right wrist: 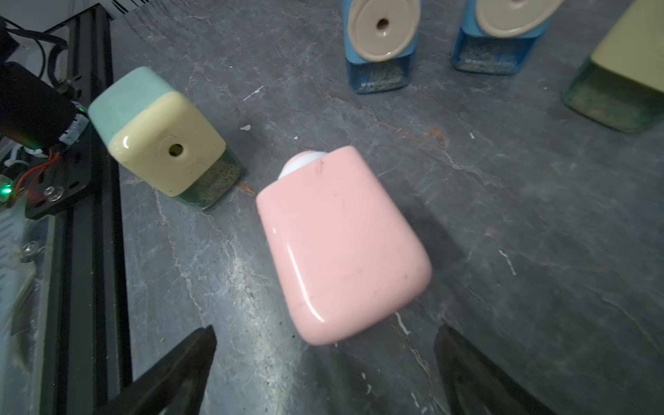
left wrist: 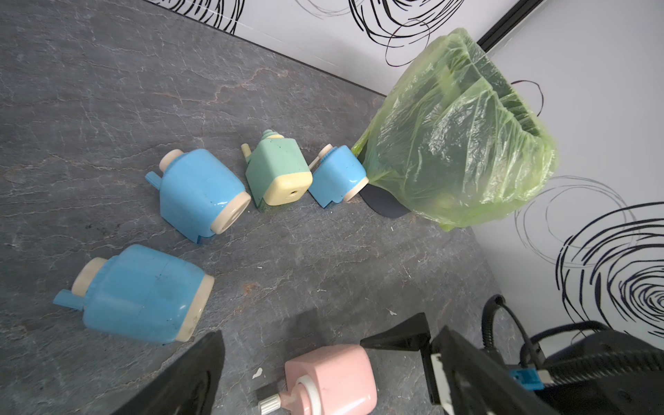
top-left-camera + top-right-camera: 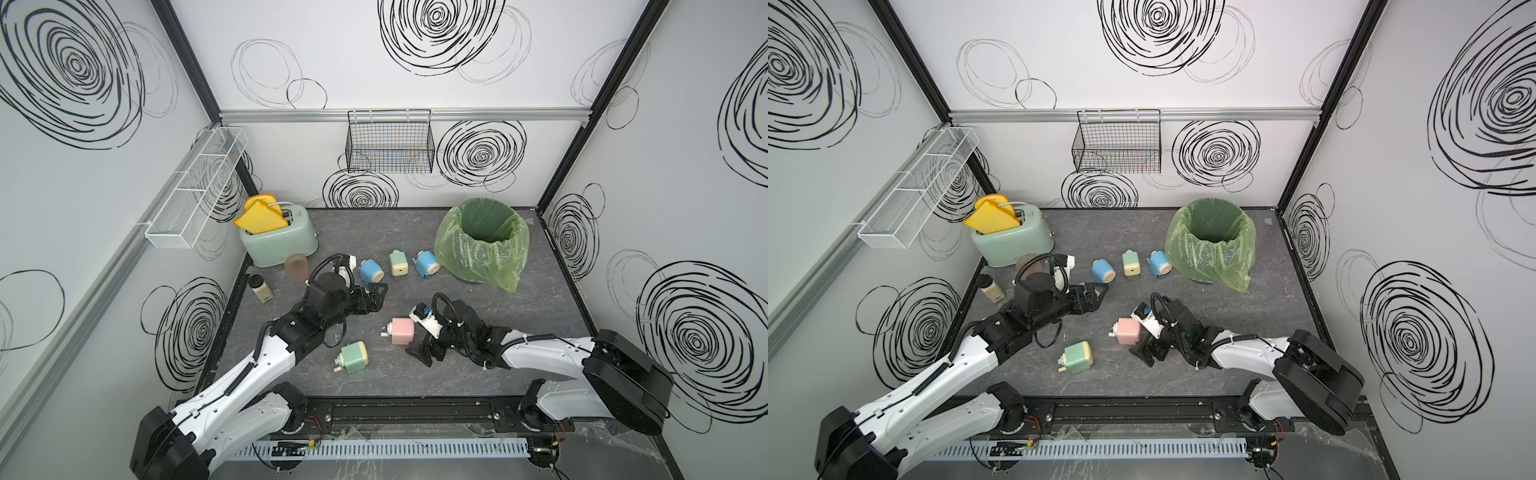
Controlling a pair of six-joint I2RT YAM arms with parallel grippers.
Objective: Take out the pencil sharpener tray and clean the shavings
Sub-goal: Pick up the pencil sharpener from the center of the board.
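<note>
six plastic crank pencil sharpeners on grey marbled table (image 3: 519,332): three blue sharpeners (image 2: 201,194), one mostly hidden under the wide-open empty left gripper (image 3: 380,297) in both top views, two green-cream sharpeners (image 3: 352,356), one pink sharpener (image 3: 402,331) on its side just beside the wide-open empty right gripper (image 3: 419,358).

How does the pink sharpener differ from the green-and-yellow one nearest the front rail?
The pink sharpener is one colour; the front green sharpener has a pale yellow face. The green one shows a clear tray holding shavings; the pink one's tray is hidden. The pink one lies right by the open right tool; the green one lies apart. Both rest unheld on the table.
</note>
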